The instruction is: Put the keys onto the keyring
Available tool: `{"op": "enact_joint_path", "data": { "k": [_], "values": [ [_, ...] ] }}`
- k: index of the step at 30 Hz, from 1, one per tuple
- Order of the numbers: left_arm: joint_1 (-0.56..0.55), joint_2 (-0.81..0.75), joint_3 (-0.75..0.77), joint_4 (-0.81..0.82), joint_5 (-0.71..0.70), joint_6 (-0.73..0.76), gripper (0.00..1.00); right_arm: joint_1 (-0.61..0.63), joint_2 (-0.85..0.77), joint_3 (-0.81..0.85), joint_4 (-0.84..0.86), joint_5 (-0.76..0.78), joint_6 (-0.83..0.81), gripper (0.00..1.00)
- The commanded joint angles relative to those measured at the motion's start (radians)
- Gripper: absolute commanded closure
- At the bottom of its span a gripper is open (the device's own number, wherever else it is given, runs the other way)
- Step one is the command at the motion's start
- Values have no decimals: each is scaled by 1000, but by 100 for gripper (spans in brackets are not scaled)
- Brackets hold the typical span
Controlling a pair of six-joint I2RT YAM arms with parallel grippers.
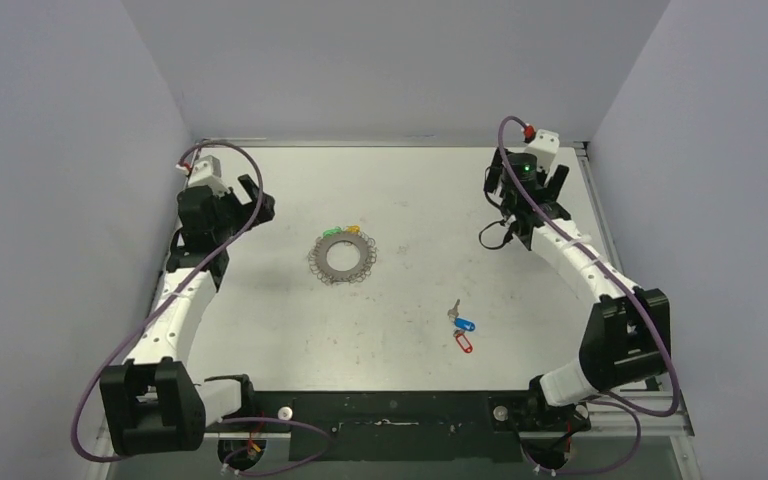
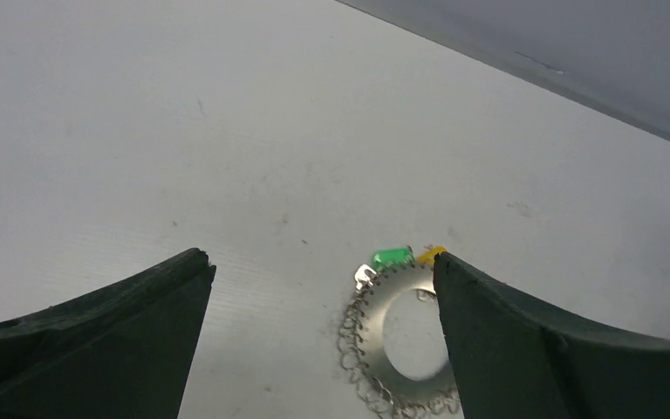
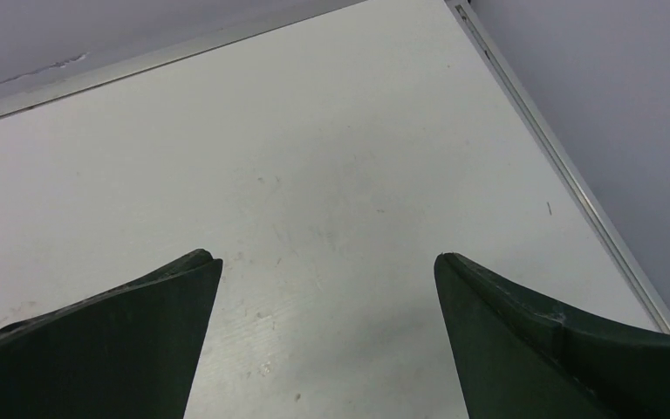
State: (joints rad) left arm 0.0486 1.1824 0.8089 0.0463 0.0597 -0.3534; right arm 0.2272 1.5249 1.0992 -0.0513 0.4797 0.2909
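Plain pale-grey table (image 1: 410, 200) boxed in by lilac-ish walls (image 1: 380, 60), and the surface was a bit scuffed toward the front. The keyring (image 1: 341, 257) sat flat a little left of the middle, with a green tag (image 1: 334, 233) and a yellow tag (image 1: 354, 231) tucked at its far edge. The keys (image 1: 462, 331) were lying loose on the table, well apart from the ring, over to the right and nearer the arm bases. The one with the blue tag (image 1: 467, 325) lay just behind the one with the red tag (image 1: 463, 343), pretty much touching. Left gripper (image 2: 323, 262) hung over the far left side, jaws spread wide and holding nothing, and its wrist cam caught the ring partly hidden behind the right finger (image 2: 532, 349). Right gripper (image 3: 325, 260) was out by the far right corner, jaws wide apart too, with just bare table under it.
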Motion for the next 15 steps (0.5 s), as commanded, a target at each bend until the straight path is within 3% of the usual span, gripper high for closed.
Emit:
{"op": "enact_joint_path", "data": {
  "k": [1,5,8,15],
  "values": [
    [-29,58,58,-280,222,-209,3,26,-101,42,-335,50,116,0],
    [-169,185,163,-347,221,-218,5,-1,-202,47,-502,-11,244,0],
    [-269,309,273,-413,190,-190,13,-11,-243,41,-617,-94,281,0],
    [-438,607,536,-633,46,-50,18,-13,-332,-52,-704,-304,316,0]
  ]
}}
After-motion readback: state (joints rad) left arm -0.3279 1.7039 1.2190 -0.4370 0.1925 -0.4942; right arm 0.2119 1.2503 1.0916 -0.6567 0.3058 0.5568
